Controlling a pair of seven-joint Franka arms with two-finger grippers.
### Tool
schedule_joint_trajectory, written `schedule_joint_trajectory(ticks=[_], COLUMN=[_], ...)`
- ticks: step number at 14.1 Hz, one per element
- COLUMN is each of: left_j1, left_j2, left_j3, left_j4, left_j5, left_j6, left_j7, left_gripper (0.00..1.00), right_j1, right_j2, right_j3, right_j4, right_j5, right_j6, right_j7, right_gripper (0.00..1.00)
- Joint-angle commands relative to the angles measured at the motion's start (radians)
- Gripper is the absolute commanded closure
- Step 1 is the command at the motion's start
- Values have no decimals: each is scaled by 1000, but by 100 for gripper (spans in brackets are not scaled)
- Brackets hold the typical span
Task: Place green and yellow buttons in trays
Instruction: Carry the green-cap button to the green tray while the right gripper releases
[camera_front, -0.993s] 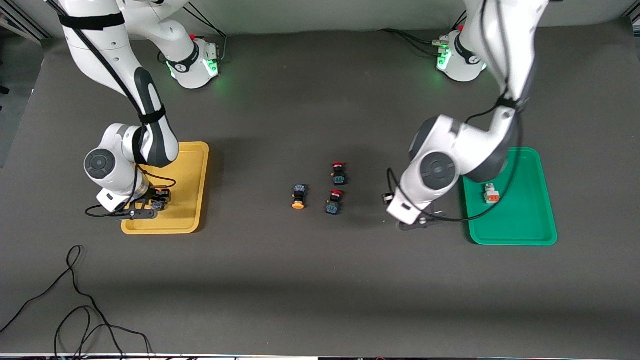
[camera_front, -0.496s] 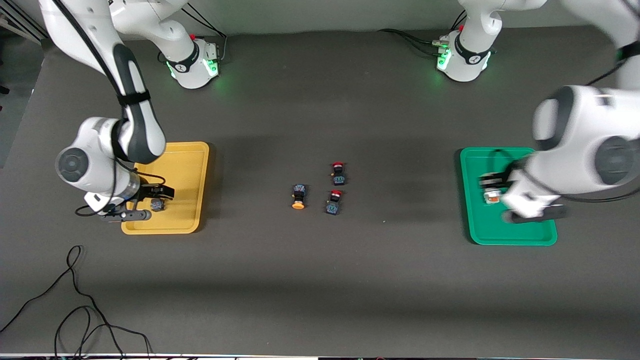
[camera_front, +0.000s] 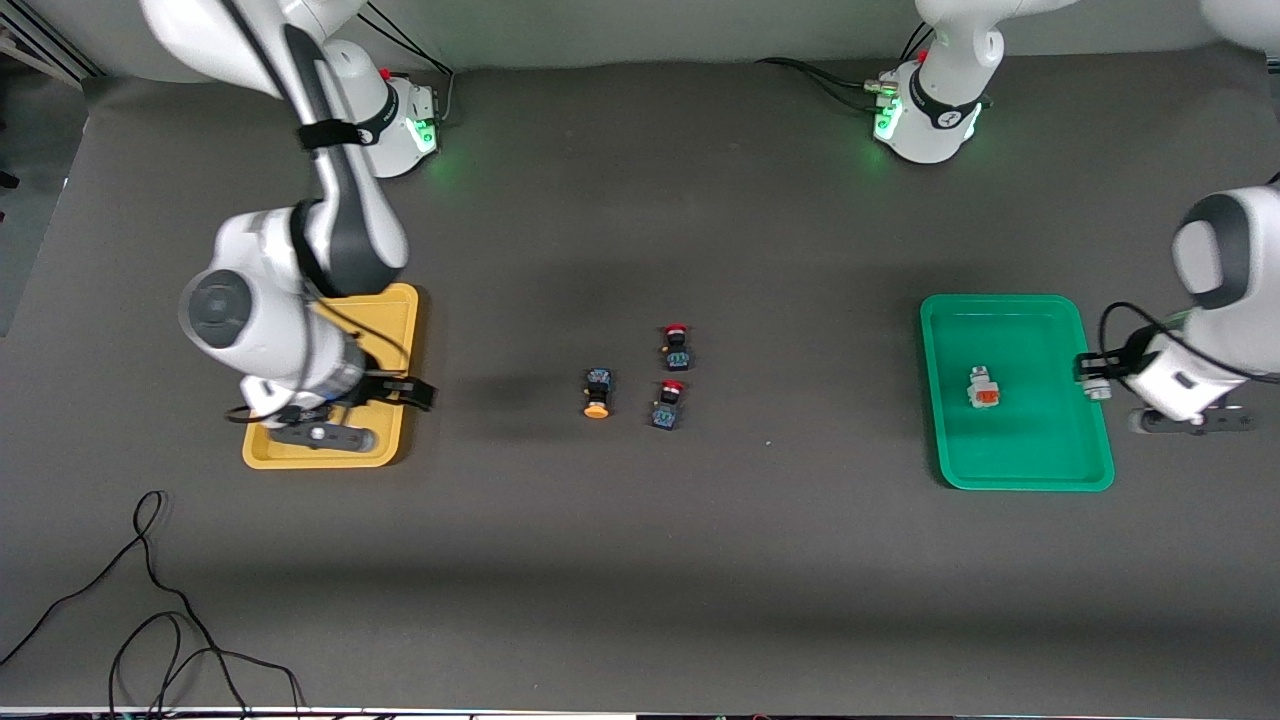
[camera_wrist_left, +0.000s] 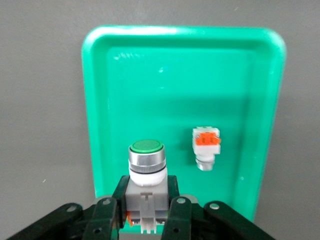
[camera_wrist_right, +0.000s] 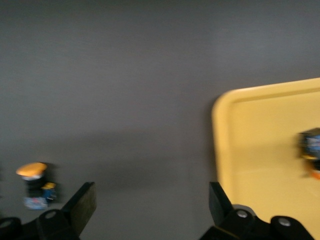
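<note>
The bench is lying mostly bare, with wide room between the two trays and along the edge nearest the front camera, where only a black cable is trailing. The yellow tray is sitting at the right arm's end, the green tray at the left arm's end.

The yellow tray is holding one dark-bodied button, seen in the right wrist view. The green tray is holding one white, orange-accented button.

The left pincer is gripping the green-capped button just past the green tray's outer rim. The right pincer is hanging with its fingers spread wide over the yellow tray's inner edge, holding nothing.

Three dark buttons are lying mid-bench: one orange-capped button and two red-capped buttons, close together.
</note>
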Motion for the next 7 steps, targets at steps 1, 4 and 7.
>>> schedule_joint_trajectory(ticks=[1, 4, 7], left_j1=[34, 57, 59], left_j2=[12, 87, 130], left_j3=[-12, -13, -13], left_j4=[-143, -150, -142], left_j5=[21, 21, 21], left_j6=[170, 251, 288], left_j7=[48, 63, 66], left_gripper=[85, 83, 23], right_j1=[37, 39, 54], right_j2=[166, 298, 346], right_j3=[13, 104, 147], right_j4=[183, 315, 338], right_j5=[61, 66, 66], right_j6=[-21, -19, -16], right_j7=[145, 295, 323], right_gripper=[0, 0, 0])
